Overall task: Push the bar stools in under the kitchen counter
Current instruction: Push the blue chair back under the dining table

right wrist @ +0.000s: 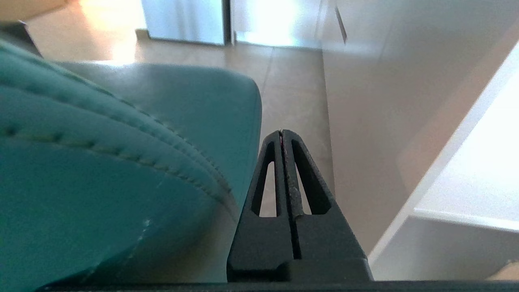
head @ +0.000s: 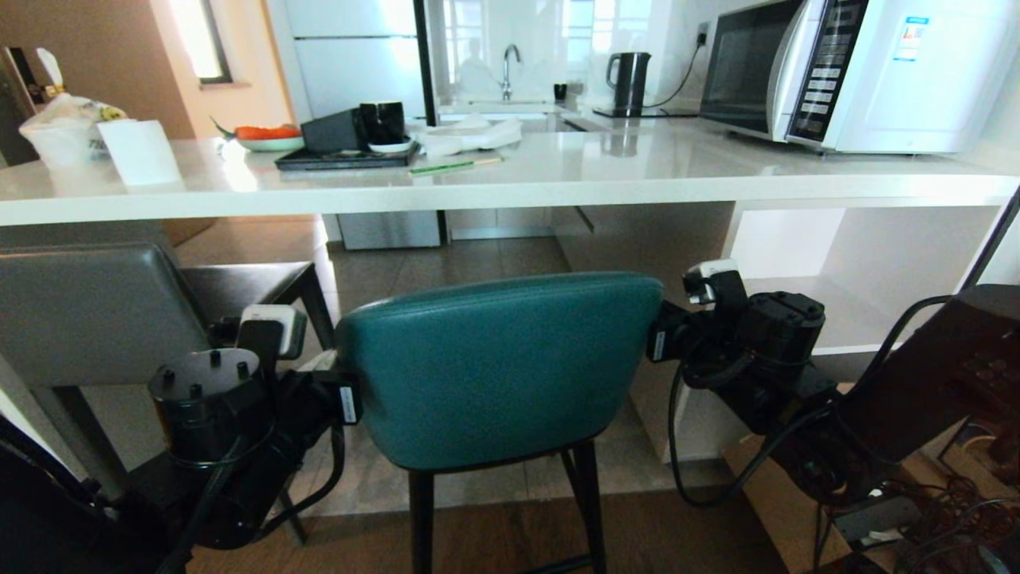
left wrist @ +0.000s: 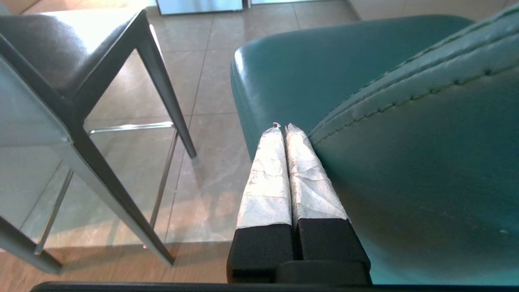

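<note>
Both grippers pressed together, empty: left gripper [left wrist: 284, 129] & right gripper [right wrist: 282, 134] flank teal stool [head: 494, 367] back.

The kitchen counter [head: 606, 171], a glossy white slab, carries a microwave [head: 861, 72] at its right end, a black tray [head: 347, 158] with dark cups, a plate of red food [head: 271, 139], a green stick [head: 454, 166], crumpled white cloth [head: 470, 135], a white paper roll [head: 139, 151] and a tied plastic bag [head: 60, 127] at the left. On the floor [head: 470, 263] in front stand the teal stool [head: 498, 367] and, to its left, the grey stool [head: 88, 311], each seat reaching under the slab edge
</note>
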Controlling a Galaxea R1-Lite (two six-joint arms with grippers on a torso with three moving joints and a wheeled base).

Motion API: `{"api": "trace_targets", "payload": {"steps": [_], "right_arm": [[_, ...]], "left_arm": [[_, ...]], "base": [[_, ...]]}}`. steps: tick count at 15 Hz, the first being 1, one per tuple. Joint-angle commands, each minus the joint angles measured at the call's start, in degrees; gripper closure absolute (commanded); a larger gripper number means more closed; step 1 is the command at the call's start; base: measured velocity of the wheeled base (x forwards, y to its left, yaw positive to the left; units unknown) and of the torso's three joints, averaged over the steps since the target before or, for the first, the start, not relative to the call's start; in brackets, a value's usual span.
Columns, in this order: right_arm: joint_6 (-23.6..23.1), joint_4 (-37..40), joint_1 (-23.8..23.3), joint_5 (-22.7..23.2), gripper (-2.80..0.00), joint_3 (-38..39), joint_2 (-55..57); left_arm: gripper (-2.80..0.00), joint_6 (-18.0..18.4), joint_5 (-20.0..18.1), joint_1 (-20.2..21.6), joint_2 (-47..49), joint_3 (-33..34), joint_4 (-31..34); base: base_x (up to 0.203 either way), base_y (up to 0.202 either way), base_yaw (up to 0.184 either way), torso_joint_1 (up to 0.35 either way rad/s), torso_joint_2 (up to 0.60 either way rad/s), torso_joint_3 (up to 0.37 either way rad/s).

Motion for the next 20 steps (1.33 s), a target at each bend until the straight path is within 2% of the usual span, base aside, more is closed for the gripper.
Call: {"api": "trace_targets", "payload": {"steps": [1,6,9,11,13,16,20], "right_arm": [[0.2,0.6,1.5,-0.1,0.0,-1.2,0.2],[0.3,-1.0,8.9,-0.5,0.0,5.3,-3.0],[0.2,-2.0,11.5,-2.1,0.0,5.7,-3.1],[0.1,-1.9,11.6,-2.5,0.0,5.1,-2.9],[0.2,-1.9,9.7,-2.7,0.0,5.1,-2.8],[0.2,-1.8,7.3,-5.8,0.0,4.0,-2.2],[-0.1,-1.6,7.4,-5.9,0.0,3.7,-2.0]], "left_arm": [[0.0,-0.1,0.0,0.3,1.3,-1.1,-0.5],[0.0,-0.1,-0.5,6.2,8.1,-7.9,-0.4],[0.0,-0.1,-0.7,7.2,10.1,-9.2,-0.4],[0.0,-0.1,-0.7,7.4,10.4,-9.7,-0.4],[0.0,0.0,-0.8,8.3,10.5,-9.7,-0.4],[0.0,0.2,-1.7,10.7,10.8,-10.6,-0.3],[0.0,1.3,-2.0,10.8,11.4,-11.0,-0.4]], "base": [[0.0,0.0,0.0,0.0,0.0,0.0],[0.0,0.0,0.0,0.0,0.0,0.0],[0.0,0.0,0.0,0.0,0.0,0.0],[0.0,0.0,0.0,0.0,0.0,0.0],[0.0,0.0,0.0,0.0,0.0,0.0],[0.0,0.0,0.0,0.0,0.0,0.0],[0.0,0.0,0.0,0.0,0.0,0.0]]}}
